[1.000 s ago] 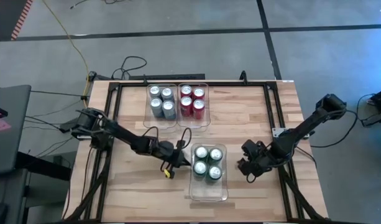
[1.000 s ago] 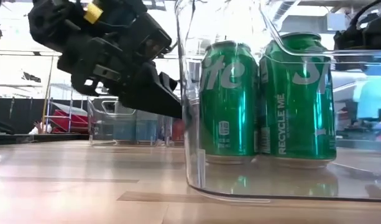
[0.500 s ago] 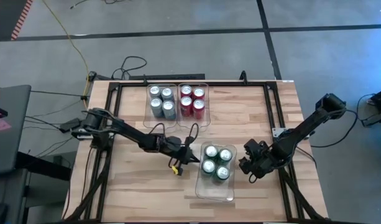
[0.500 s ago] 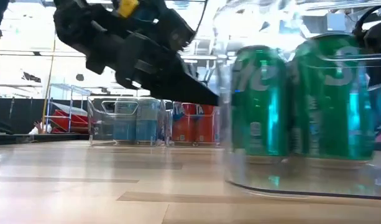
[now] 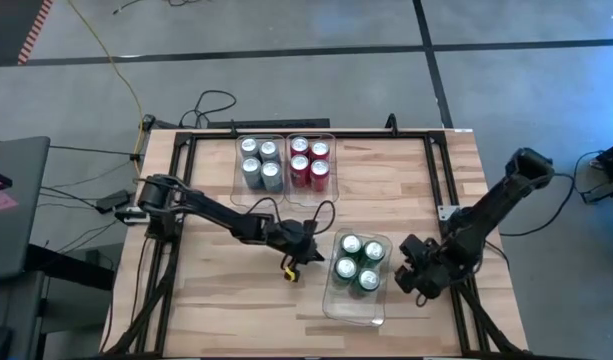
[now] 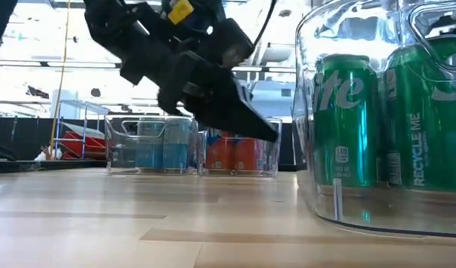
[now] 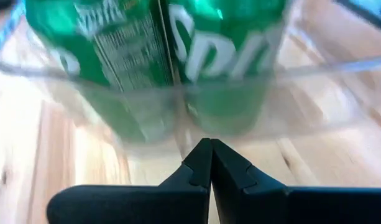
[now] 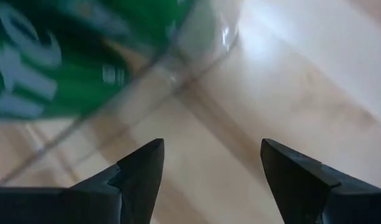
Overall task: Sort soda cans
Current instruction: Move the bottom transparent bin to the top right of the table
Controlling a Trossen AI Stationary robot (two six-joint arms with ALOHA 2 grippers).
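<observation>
Four green soda cans (image 5: pixel 357 264) stand upright in a clear bin (image 5: pixel 332 292) on the table's near right part. Silver-grey cans (image 5: pixel 259 163) and red cans (image 5: pixel 309 162) stand in two clear bins by the far edge. My left gripper (image 5: pixel 317 255) is shut, just left of the green cans' bin, and points at its left wall (image 7: pixel 178 134). My right gripper (image 5: pixel 413 276) is open, just right of that bin. Its fingers (image 8: pixel 143 165) stand apart before the bin's corner and touch nothing. My left gripper holds its shut fingertips just short of the clear bin. They stand just off the bin's left wall (image 6: pixel 306 160), coming level from the table's left. The bin stands flat on the table with the green cans (image 6: pixel 343 123) upright inside.
A black frame (image 5: pixel 441 170) runs around the tabletop. A yellow-tagged cable (image 5: pixel 289 268) hangs at the left wrist. Bare wood lies between the far bins and the green cans' bin, and along the near left part of the table.
My left gripper, shut throughout, has moved toward the table's right and slightly toward the far edge. The bin with the green cans has slid ahead of it toward the right and turned a little. My right gripper has drawn back toward the right and near edges.
</observation>
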